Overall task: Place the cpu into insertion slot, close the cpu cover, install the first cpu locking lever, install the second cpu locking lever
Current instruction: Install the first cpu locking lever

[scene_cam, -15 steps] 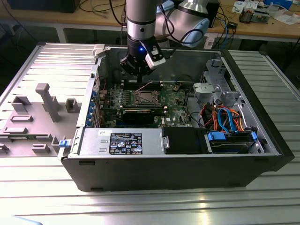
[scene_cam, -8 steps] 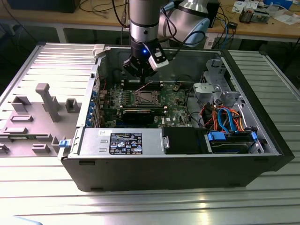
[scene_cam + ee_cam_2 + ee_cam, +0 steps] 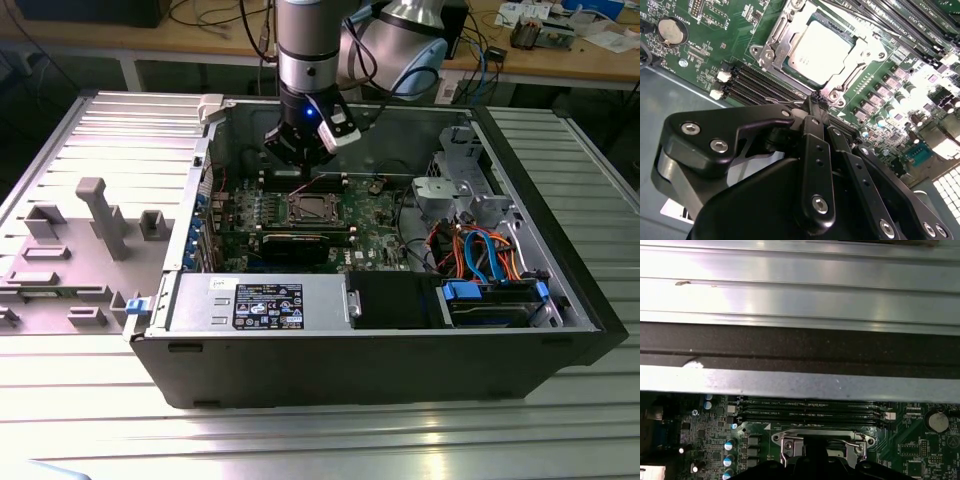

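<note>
- Cpu (image 3: 821, 51) lies flat in the insertion slot (image 3: 309, 208) on the green motherboard (image 3: 380, 215), with its silver-grey top facing up, as the second wrist view shows.
- The cover (image 3: 781, 43), a silver metal frame, lies closed around the cpu; the chip top shows through its square cut-out.
- The slot sits near the middle of the board inside the open computer case (image 3: 350, 350), which rests on a ribbed metal table (image 3: 320, 440).
- The gripper (image 3: 816, 101) hangs over the board, just beside the slot's edge. Its black fingers (image 3: 815, 127) are pressed together at the tips, and nothing can be seen between them.
- In the second wrist view the fingertips are close to a corner of the cover frame; whether they touch a lever wire there, I cannot tell.
- Long black memory slots (image 3: 810, 410) run along one side of the slot, and more of them run along the opposite side.
- A round coin battery (image 3: 671, 31) sits on the board, well apart from the slot.
- In the exterior view the arm (image 3: 308, 60) comes down from above into the case. A grey power supply box (image 3: 260, 300) with a label is at the front, and orange and blue cables (image 3: 480, 255) are at the exterior view's right.
- A grey plastic tray (image 3: 70, 250) with upright pegs stands on the table at the exterior view's left of the case.
</note>
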